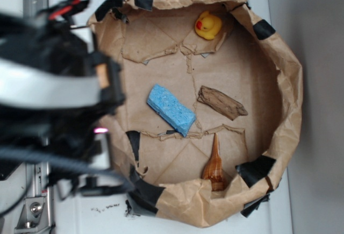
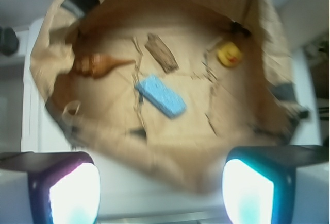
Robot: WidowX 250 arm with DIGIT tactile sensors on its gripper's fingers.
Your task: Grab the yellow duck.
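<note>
The small yellow rubber duck sits at the far edge of the crumpled brown paper basin. The tool hangs spread, outside the rim. I'd clear the wall first, then descend straight over the duck.

My arm in the exterior view: black housing, blurred, with a wide grey band across the middle. Red and black cables loop at the top, a dark ribbed cable runs along the bottom. Small orange-tan patch and a tiny pink light on the body. Wrist view: my fingers are dark blocks with bright glowing pads, purple-tinted one side, teal the other.
</note>
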